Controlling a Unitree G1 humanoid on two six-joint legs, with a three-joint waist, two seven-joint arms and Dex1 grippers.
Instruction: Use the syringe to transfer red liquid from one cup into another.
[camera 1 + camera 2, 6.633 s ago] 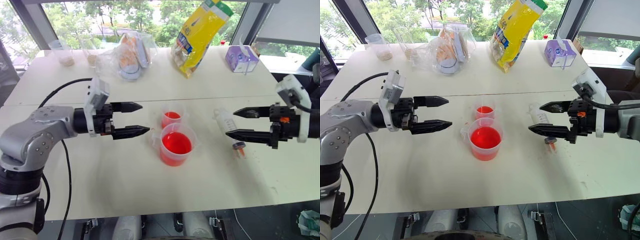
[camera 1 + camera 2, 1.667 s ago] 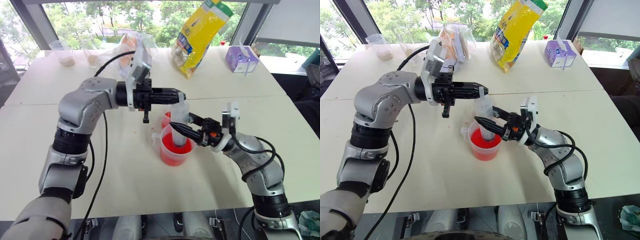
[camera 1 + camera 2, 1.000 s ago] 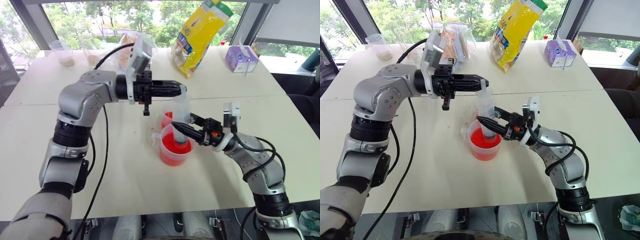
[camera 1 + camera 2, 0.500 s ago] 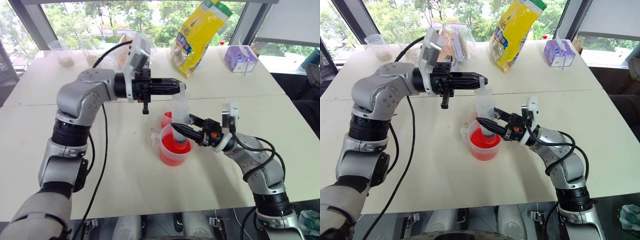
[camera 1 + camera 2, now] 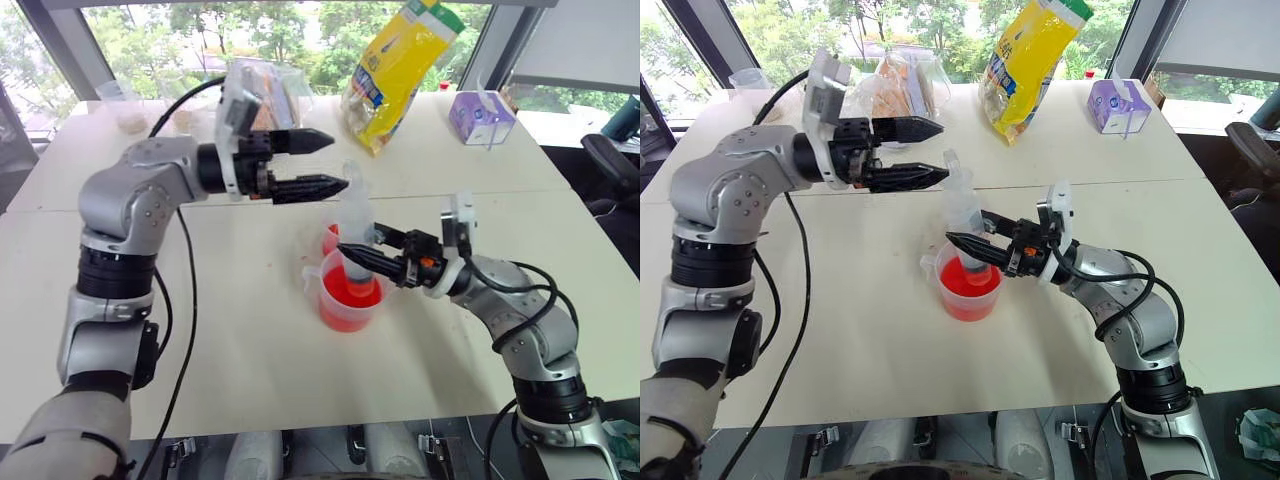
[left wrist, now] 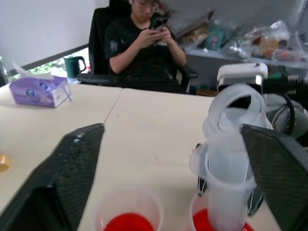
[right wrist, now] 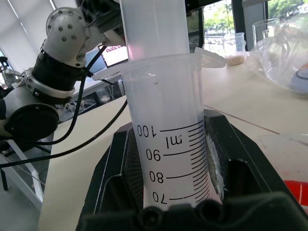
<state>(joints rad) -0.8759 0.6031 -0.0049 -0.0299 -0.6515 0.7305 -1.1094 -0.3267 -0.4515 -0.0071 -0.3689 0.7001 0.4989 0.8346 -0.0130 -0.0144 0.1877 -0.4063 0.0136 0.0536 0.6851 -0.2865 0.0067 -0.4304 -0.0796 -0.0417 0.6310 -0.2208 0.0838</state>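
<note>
R gripper (image 5: 352, 251) clamped on syringe (image 5: 357, 232) upright in beaker (image 5: 350, 297) | L gripper (image 5: 335, 162) fingers apart, beside plunger

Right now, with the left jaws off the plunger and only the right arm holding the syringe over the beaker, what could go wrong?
1. The syringe stands tilted in the beaker, held only at its barrel by the right gripper; a twist could tip the beaker and spill the red liquid.
2. The small cup sits right behind the beaker; swinging the syringe across could knock it.
3. The left gripper, jaws open, hangs close beside the raised plunger and could bump it, likely pushing liquid out.
</note>
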